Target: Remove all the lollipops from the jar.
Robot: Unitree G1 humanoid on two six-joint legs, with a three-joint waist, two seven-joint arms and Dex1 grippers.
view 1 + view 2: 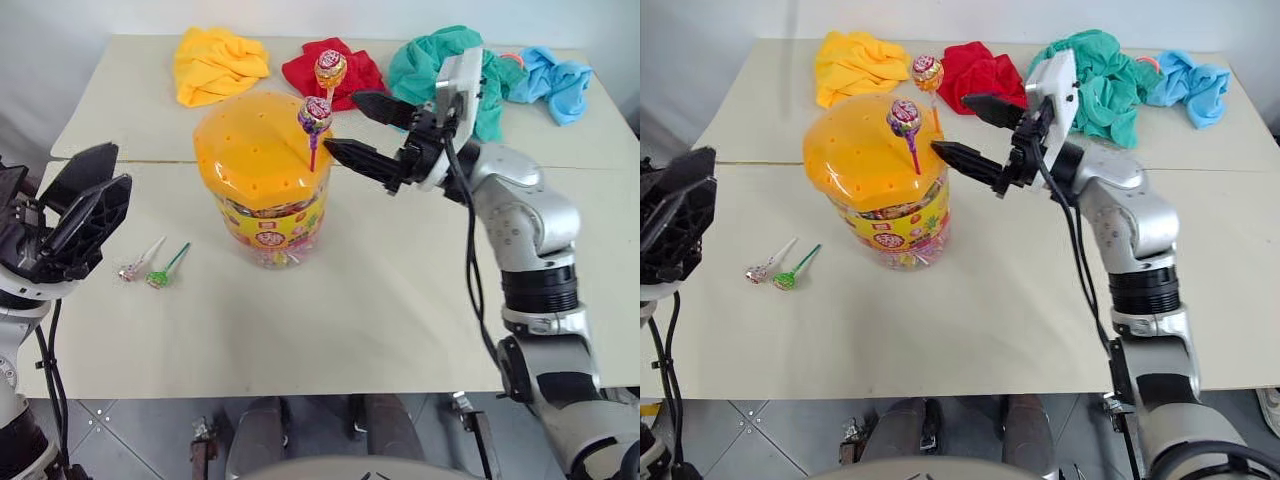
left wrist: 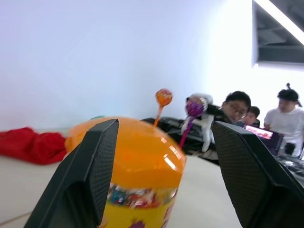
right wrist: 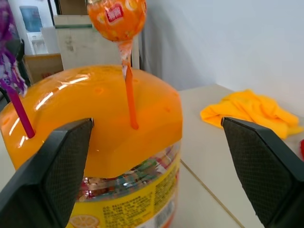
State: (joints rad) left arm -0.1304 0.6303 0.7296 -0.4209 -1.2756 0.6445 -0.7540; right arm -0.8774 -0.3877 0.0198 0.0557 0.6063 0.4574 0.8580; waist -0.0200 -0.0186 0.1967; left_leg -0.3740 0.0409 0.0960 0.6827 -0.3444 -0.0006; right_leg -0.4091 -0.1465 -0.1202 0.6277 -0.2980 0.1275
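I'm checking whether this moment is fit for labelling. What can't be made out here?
- Print on the clear plastic jar's yellow label: too small, head views.
- Purple-wrapped lollipop's head: cut by the edge, right wrist view.
- Left gripper: partly cut by the edge, right eye view.
- Orange-wrapped lollipop's stick base: hidden behind the dome, left eye view.

Two swirly wrapped lollipops, purple (image 1: 905, 116) and orange (image 1: 928, 72), stick up from the clear jar's orange dotted lid (image 1: 865, 150). Right pincer (image 1: 962, 128) gapes just right of them; pink (image 1: 764, 266) and green (image 1: 792, 274) ones lie left on the beige worktop (image 1: 990, 310).

arms: silver, black joints | fingers (image 1: 352, 128): black, textured | cables: black
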